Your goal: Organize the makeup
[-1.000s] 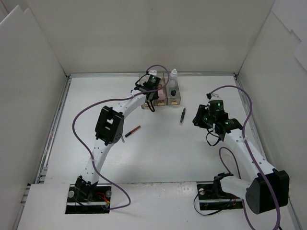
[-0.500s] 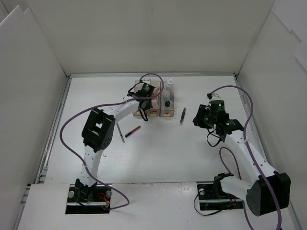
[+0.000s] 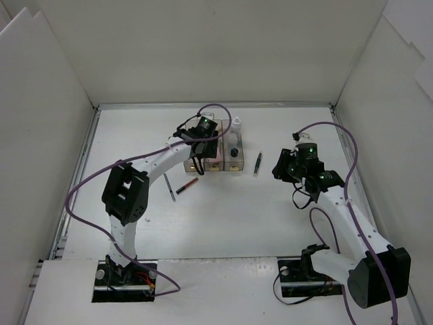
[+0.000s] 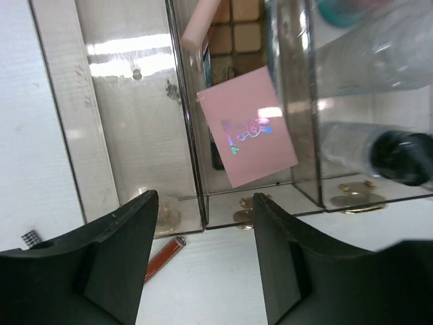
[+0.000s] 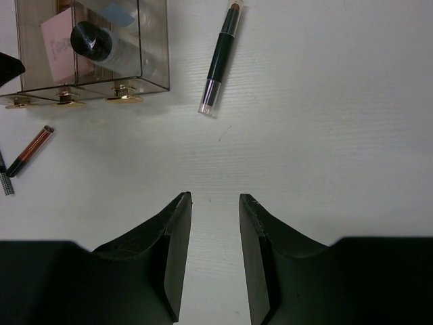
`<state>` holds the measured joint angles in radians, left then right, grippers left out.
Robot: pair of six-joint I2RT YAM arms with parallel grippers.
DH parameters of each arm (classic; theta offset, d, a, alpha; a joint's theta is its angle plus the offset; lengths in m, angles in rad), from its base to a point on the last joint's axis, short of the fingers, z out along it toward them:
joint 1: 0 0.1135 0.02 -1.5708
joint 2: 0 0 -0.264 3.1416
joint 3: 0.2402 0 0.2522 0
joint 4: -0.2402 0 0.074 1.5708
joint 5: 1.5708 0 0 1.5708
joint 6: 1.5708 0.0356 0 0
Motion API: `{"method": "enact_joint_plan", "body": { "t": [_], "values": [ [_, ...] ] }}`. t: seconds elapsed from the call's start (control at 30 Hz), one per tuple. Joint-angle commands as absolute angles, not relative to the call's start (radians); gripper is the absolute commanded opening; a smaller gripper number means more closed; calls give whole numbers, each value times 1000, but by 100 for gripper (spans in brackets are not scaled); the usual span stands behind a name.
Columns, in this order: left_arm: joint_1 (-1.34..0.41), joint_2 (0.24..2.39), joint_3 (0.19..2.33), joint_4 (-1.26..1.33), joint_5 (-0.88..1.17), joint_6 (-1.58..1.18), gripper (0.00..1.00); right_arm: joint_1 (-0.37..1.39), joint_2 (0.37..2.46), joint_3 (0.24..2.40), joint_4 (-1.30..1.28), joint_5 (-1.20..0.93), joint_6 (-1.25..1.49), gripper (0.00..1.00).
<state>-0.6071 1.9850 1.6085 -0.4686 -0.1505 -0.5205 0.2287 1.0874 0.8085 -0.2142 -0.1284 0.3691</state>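
The clear three-compartment box stands at mid-table. Its middle compartment holds a pink square pad, a pink stick and a brown palette. The right compartment holds a white-blue bottle and a black-capped vial. My left gripper hovers open over the box's near left corner, nothing between its fingers. A red pencil lies near-left of the box, beside a thin dark stick. A black pencil lies right of the box. My right gripper is open and empty, short of that pencil.
White walls enclose the table on three sides. The left arm arches over the left half, and its purple cable loops above the box. The right arm runs along the right side.
The box has slid toward the near side and a little left along with the left gripper. That gripper's fingers have opened. The right arm has hardly moved.
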Motion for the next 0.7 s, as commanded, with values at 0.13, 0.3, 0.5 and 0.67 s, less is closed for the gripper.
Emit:
{"method": "enact_joint_plan", "body": {
  "t": [0.13, 0.3, 0.5, 0.67],
  "values": [
    [-575, 1890, 1811, -447, -92, -201, 55, 224, 1043, 819, -187, -112, 337, 32],
    [-535, 1971, 1916, -443, 42, 79, 45, 225, 1054, 815, -187, -120, 339, 32],
    [-499, 2140, 2147, -554, 100, 224, 37, 224, 1051, 804, -189, -120, 339, 32],
    [-499, 2266, 2304, -614, 84, 253, 36, 222, 1052, 802, -189, -120, 341, 32]
  ]
}}
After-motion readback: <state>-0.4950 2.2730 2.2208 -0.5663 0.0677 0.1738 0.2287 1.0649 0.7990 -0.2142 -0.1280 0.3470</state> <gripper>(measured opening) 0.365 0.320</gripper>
